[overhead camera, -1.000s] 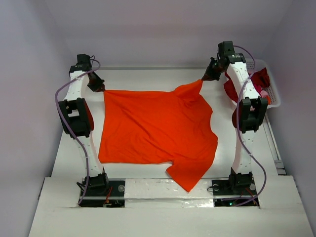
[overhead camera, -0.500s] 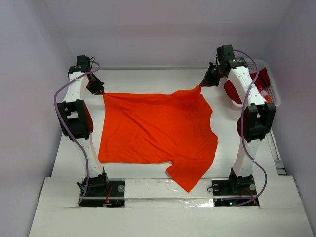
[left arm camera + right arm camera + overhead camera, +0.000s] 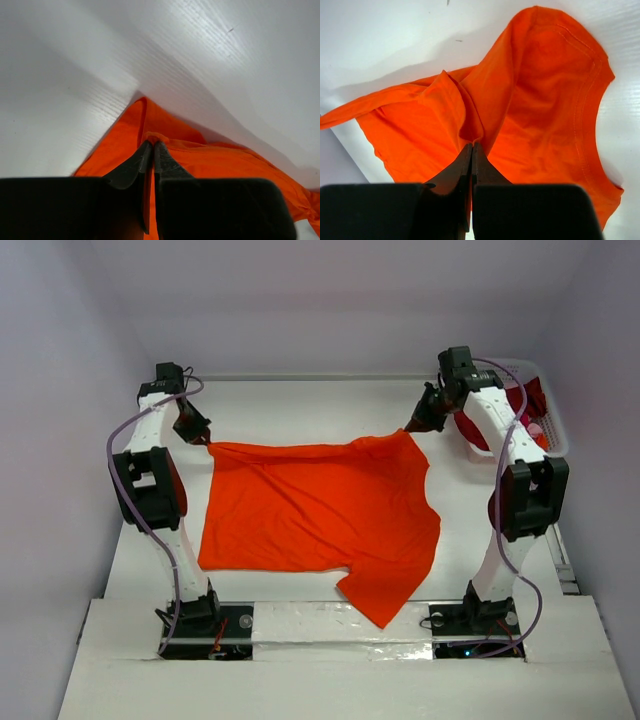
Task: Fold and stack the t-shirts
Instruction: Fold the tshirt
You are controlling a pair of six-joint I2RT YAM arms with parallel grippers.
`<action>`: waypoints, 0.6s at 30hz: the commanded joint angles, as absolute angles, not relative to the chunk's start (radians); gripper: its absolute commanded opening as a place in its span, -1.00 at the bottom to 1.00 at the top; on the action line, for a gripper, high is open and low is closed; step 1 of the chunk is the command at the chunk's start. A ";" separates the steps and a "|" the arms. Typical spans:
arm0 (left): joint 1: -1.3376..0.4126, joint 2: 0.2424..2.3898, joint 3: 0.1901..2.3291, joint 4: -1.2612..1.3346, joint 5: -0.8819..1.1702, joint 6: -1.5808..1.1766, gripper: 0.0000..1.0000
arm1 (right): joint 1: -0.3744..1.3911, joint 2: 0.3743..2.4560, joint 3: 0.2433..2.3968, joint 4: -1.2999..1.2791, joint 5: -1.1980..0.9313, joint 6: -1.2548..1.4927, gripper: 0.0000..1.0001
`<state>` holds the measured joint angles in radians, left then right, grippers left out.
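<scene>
The bright orange t-shirt (image 3: 320,510) lies spread on the white table (image 3: 300,405), one sleeve reaching toward the near edge. My left gripper (image 3: 203,439) is shut on its far left corner; the left wrist view shows the jaws (image 3: 151,145) pinching a fold of orange cloth (image 3: 210,155). My right gripper (image 3: 410,428) is shut on the far right corner; the right wrist view shows the jaws (image 3: 471,146) closed on the cloth (image 3: 540,100). Both corners are held up, off the table. Dark red shirts (image 3: 530,400) lie in the basket at the right.
A white latticed plastic basket (image 3: 556,440) stands at the far right edge of the table, close behind my right arm. Grey walls enclose the table on the left, back and right.
Both grippers have moved toward the near side with the shirt's far corners. The far edge of the shirt has come nearer and lies flatter.
</scene>
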<state>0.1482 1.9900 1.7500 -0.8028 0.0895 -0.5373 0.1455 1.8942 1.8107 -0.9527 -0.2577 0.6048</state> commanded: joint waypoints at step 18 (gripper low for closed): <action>0.156 1.830 1.647 -0.819 0.077 -0.512 -1.00 | 0.153 1.778 1.631 -0.868 -0.219 0.630 -1.00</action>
